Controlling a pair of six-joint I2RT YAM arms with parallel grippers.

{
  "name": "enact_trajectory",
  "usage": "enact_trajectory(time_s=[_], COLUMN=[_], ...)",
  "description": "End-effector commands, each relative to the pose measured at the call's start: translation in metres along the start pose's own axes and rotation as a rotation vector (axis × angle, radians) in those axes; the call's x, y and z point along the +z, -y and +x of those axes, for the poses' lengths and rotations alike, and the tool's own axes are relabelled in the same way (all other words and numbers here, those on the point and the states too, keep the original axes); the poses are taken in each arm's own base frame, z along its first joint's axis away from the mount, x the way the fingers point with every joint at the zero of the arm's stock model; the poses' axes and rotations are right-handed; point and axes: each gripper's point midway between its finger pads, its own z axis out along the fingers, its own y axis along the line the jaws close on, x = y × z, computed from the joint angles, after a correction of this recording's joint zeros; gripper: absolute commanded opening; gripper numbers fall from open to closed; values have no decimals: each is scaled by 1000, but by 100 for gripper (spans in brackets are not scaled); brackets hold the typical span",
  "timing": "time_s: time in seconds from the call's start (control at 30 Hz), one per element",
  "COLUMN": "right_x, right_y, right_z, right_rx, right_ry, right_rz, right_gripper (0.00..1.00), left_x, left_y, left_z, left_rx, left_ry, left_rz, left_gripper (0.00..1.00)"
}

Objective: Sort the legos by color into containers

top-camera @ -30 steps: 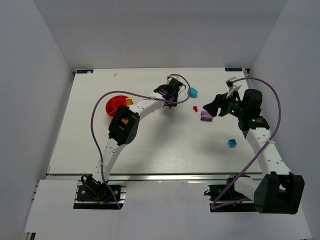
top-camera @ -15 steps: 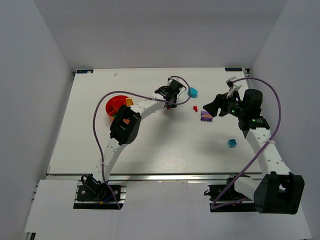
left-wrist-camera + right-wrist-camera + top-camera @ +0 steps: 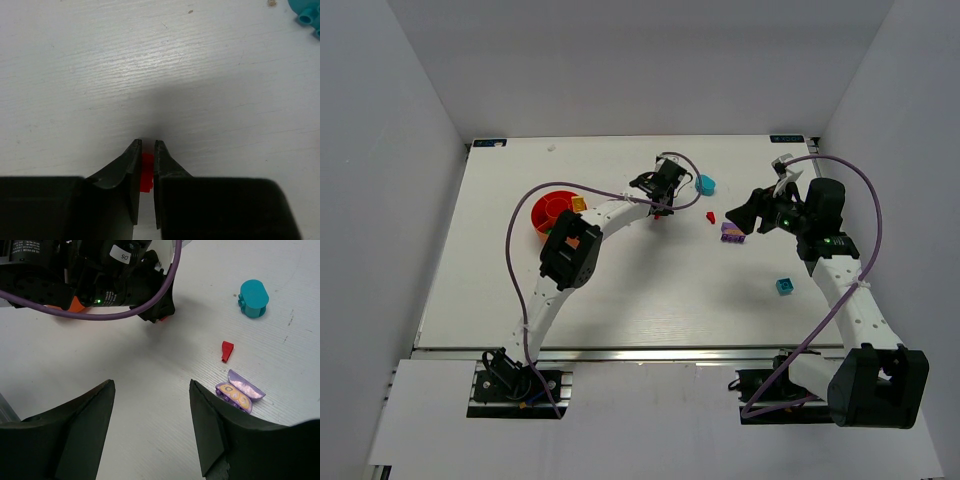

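White arm links, black joint housings, looping purple cables, black wedge-shaped gripper fingers, green light.

Several legos are in view, among them two red, namely a loose red wedge and a red bit pinched in the left gripper, plus one cyan round piece, one purple piece, one blue square brick and one yellow-orange piece (its true shade is hard to tell from above). There is one container, the orange-red bowl. The grippers number two, counting the right gripper.
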Motion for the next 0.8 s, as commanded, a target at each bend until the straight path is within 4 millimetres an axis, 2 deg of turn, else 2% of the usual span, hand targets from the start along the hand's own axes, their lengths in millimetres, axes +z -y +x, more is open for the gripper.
enact_trajectory(time_s=[0.0,0.03,0.27,0.3,0.4,0.43,0.47,0.5,0.53,0.57,0.6,0.63,0.67,0.7,0.73,0.77], right_x=[-4,-8,-8,-8,-8,-8,-8,-8,-7,-7,-7,-7,-6,-6,-5,-4], right_y=[-7,2,1,2,1,0,1,-1,-2,-2,-3,-2,-4,-5,-5,-7], right_z=[-11,-14,-12,-12,-12,-12,-11,-11,-10,-9,-8,-8,-6,-5,-4,-2], right_rx=[-25,-19,-13,-12,-13,-12,-12,-13,-13,-11,-11,-11,-13,-10,-13,-13], right_ry=[38,49,45,46,47,45,45,44,41,37,37,37,31,26,23,16], right_rz=[-22,4,-3,-3,-8,-12,-14,-21,-26,-29,-36,-37,-47,-57,-63,-72], right_gripper=[66,67,67,67,66,66,66,66,66,66,66,66,66,65,65,65], left_x=[-28,-32,-80,-95,-117,-140,-143,-153,-180,-178,-186,-206,-204,-208,-226,-226], left_y=[-3,-3,0,0,-3,-8,-9,-13,-23,-37,-46,-64,-78,-89,-103,-125], left_z=[-15,-19,-62,-74,-84,-101,-91,-91,-106,-93,-93,-102,-89,-87,-90,-88], left_rx=[12,12,12,2,-4,-25,-13,-13,-34,-28,-34,-57,-64,-74,-93,-120], left_ry=[21,34,128,156,178,221,206,215,273,251,259,293,269,269,293,295], left_rz=[9,14,83,103,148,173,187,190,201,176,167,154,124,107,98,62], left_gripper=[17,16,11,11,10,10,10,10,10,10,10,10,10,9,10,9])
